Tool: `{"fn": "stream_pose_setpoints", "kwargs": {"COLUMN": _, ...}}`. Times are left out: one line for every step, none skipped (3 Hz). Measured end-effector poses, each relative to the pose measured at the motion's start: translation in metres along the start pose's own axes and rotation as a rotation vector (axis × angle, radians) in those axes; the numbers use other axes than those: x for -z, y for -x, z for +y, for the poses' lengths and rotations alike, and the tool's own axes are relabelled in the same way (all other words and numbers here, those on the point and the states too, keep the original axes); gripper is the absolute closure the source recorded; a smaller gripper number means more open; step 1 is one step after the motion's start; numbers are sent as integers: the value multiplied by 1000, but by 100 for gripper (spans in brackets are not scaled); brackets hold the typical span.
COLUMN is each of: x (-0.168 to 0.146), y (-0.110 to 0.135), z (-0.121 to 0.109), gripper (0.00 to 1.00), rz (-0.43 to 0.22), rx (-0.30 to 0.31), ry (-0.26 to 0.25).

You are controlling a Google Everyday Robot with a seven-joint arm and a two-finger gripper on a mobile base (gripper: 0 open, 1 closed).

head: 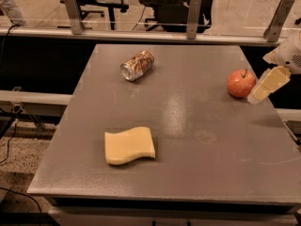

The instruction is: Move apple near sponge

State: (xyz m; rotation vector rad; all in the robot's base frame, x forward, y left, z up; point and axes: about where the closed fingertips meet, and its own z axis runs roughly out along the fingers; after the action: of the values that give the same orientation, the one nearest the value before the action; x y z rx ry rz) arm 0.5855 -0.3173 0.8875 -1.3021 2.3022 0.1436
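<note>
The red-orange apple (241, 83) stands upright near the right edge of the grey table (202, 140). The pale-yellow sponge (129, 145) lies flat at the front left of the table, far from the apple. My cream gripper (269, 84) comes in from the right edge of the view and sits just right of the apple, close beside it at about its height. It holds nothing that I can see.
A metal can (137, 65) lies on its side at the back left of the table. A railing with metal posts (193, 17) runs behind the table. Office chairs stand beyond it. The table's right edge is just under the gripper.
</note>
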Motion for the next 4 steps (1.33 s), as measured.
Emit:
{"fn": "stream_pose_setpoints", "kwargs": {"x": -17, "y": -4, "z": -3, "gripper": 0, "rz": 3, "rx": -19, "ry": 18}}
{"fn": "stream_pose_setpoints", "kwargs": {"x": -30, "y": -4, "z": -5, "gripper": 0, "rz": 3, "rx": -28, "ry": 31}}
{"fn": "stream_pose_setpoints", "kwargs": {"x": -43, "y": 2, "z": -7, "gripper": 0, "rz": -5, "rx": -31, "ry": 44}}
{"fn": "stream_pose_setpoints", "kwargs": {"x": -49, "y": 8, "z": -7, "gripper": 17, "rz": -14, "rx": -30, "ry": 53}}
